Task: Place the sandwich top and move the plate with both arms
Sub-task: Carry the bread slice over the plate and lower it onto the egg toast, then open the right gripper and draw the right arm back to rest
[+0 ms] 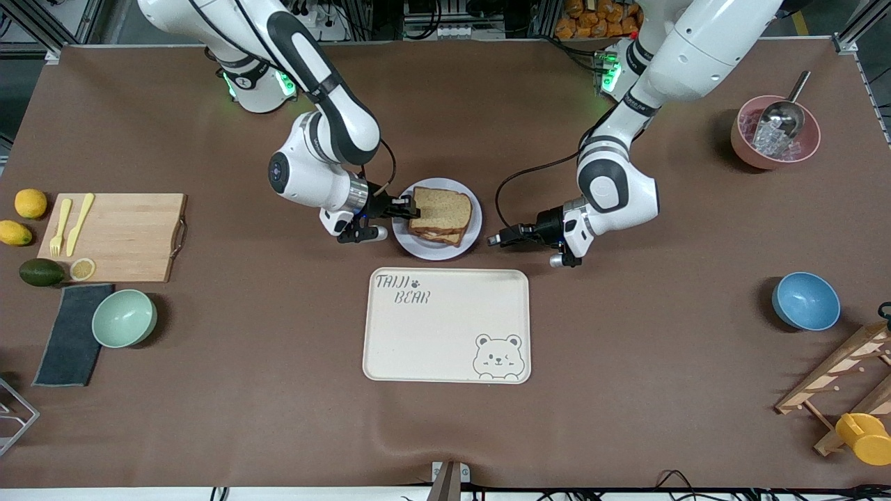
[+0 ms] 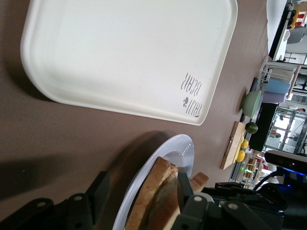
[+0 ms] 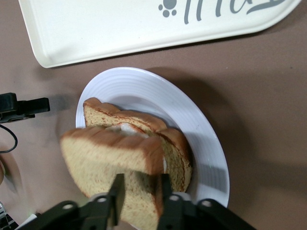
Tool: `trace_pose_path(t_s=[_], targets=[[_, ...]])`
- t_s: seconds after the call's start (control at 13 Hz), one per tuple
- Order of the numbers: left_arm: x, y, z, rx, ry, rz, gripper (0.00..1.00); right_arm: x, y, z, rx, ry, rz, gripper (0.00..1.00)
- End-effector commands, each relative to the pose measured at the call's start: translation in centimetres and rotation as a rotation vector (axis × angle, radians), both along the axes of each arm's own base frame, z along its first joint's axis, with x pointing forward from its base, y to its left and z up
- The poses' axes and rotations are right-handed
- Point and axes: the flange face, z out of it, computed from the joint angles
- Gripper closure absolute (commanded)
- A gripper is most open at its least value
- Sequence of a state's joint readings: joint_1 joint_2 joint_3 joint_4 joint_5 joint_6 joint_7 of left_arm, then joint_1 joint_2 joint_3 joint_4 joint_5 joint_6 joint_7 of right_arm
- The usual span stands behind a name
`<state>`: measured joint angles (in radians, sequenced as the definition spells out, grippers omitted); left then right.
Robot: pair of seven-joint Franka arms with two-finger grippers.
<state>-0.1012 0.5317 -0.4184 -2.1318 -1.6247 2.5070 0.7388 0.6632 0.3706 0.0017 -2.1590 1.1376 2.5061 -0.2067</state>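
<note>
On the plate (image 1: 468,240), just farther from the front camera than the tray (image 1: 445,325), the sandwich top (image 1: 441,207) lies on the stack — the right end effector (image 1: 404,204) narrowly straddles its edge, pads apart. The left end effector (image 1: 495,239) waits beside the plate — fingers spread, empty.

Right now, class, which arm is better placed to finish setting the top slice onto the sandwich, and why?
The right arm. The right gripper already has its jaws around the sandwich top over the plate. The left gripper waits beside the plate, holding nothing.
</note>
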Motion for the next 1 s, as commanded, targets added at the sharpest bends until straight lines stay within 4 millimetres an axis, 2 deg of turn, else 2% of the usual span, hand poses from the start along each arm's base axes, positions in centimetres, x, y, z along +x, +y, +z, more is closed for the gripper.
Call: trace_pose_path(t_s=[0.0,0.23,0.46,0.77,0.92], targets=[[-0.5,0.0,0.4,-0.019,0.004,0.009,0.35,-0.5,0.4,0.5,0.003,0.005,-0.031,0.40],[-0.8,-0.5,0.4,-0.025,0.009,0.003,0.35,0.2,-0.2,1.1,0.012,0.007,-0.045,0.40],[-1.2,-0.6,-0.2,-0.022,0.017,-0.005,0.36,1.9,-1.5,2.3,0.049,0.027,-0.052,0.40],[-2.0,-1.1,-0.7,-0.026,0.029,-0.020,0.39,6.5,-5.3,5.4,0.056,0.040,-0.037,0.40],[-2.7,-1.7,-1.0,-0.047,0.021,-0.054,0.40,9.4,-7.6,8.1,-0.022,0.071,-0.019,0.40]])
